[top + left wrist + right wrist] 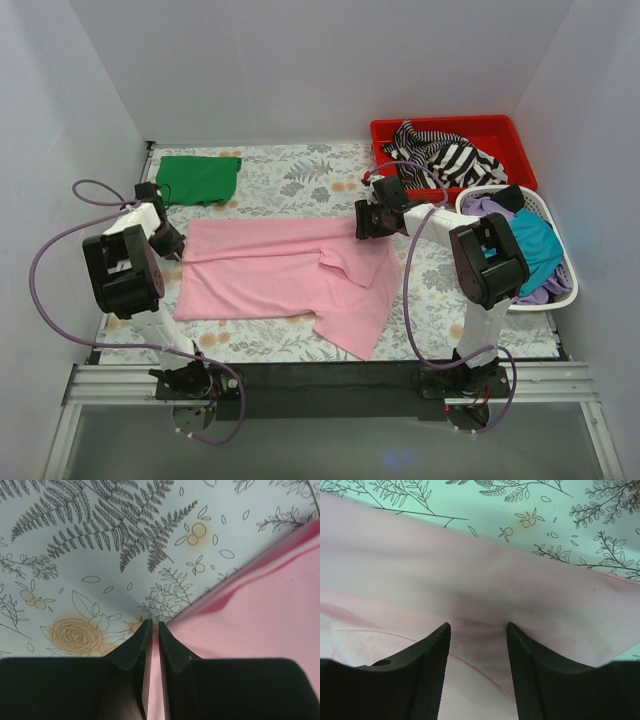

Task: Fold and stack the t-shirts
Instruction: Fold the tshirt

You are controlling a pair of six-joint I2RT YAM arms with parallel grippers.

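A large light pink t-shirt [280,265] lies partly folded across the middle of the flowered tablecloth [290,170]. My left gripper [172,245] is at its left edge, shut on a pinch of the pink cloth [260,610]; in the left wrist view the cloth fills the thin slit between the jaws [154,625]. My right gripper [360,222] hovers low over the shirt's upper right part, open, with pink cloth [470,580] lying below its spread fingers [477,626]. A folded dark green t-shirt [197,178] rests at the back left.
A red bin [500,125] at the back right holds a black-and-white striped shirt [445,155]. Beside it, a white basket [545,210] holds teal [535,245] and purple [485,207] shirts. White walls enclose the table.
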